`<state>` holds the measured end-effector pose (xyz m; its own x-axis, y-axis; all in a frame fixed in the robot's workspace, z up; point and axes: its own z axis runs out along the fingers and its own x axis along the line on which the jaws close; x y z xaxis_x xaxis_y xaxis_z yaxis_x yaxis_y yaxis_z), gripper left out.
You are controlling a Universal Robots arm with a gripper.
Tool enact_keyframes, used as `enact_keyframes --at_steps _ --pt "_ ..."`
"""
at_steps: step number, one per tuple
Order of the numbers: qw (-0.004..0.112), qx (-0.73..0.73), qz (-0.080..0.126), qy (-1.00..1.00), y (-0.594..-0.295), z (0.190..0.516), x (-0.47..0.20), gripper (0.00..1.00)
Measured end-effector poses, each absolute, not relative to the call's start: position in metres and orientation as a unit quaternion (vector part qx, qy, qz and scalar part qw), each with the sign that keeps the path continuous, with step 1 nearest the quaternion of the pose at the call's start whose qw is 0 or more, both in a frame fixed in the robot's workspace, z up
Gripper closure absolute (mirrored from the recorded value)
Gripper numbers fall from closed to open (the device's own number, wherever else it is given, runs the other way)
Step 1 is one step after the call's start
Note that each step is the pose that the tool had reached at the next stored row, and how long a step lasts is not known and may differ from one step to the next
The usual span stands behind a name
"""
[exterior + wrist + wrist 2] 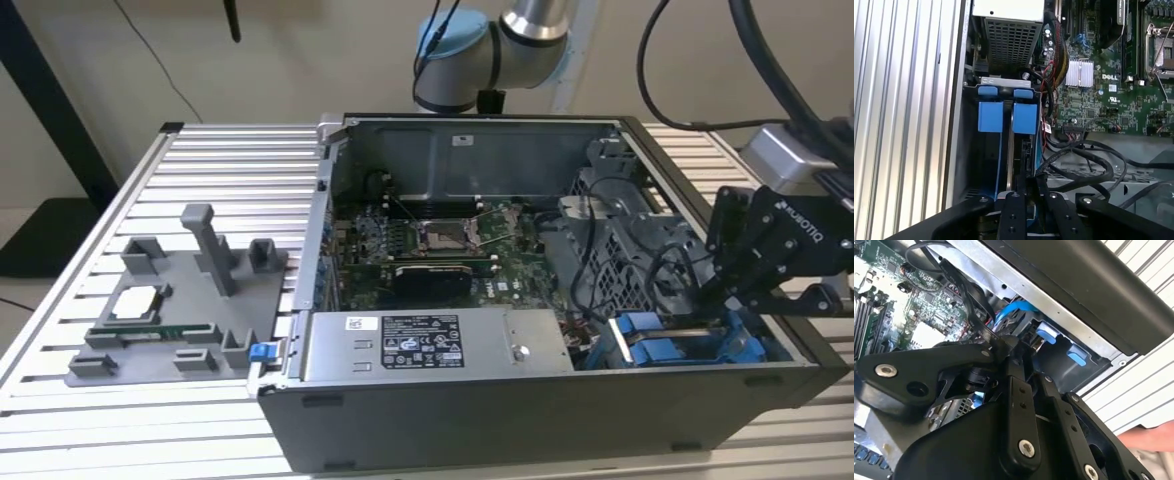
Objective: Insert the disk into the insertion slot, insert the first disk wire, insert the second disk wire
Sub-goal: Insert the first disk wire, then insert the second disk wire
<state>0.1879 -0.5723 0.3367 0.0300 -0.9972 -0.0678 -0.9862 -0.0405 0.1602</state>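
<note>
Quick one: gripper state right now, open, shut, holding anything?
Gripper: fingers shut, tips drawn together at the drive bay; whether they pinch anything cannot be told.

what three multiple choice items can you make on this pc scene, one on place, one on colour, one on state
1. Where over the computer case is the end effector in the exterior view?
A. its corner on that view's left
B. its middle
C. the drive bay at its corner on that view's right

2. What colour are the drive bay's plastic tabs?
A. blue
B. red
C. yellow

3. How is the computer case?
A. shut by a side panel
B. open, with the motherboard bare
C. turned upside down

Answers:
1. C, as the end effector hangs by the blue parts at that corner.
2. A, as both wrist views show the tabs bright blue.
3. B, as the board and cables lie in plain sight.
</note>
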Motion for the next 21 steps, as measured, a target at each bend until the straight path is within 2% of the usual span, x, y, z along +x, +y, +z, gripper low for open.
enact_keyframes --at_steps 7,8,21 --pt "0.034 0.713 -0.081 -0.696 -0.572 0.329 0.188 1.0" --pt "0.033 0.712 -0.081 -0.697 -0.572 0.328 0.187 0.0" --pt "0.033 0.711 -0.081 -0.697 -0.573 0.351 0.185 0.0"
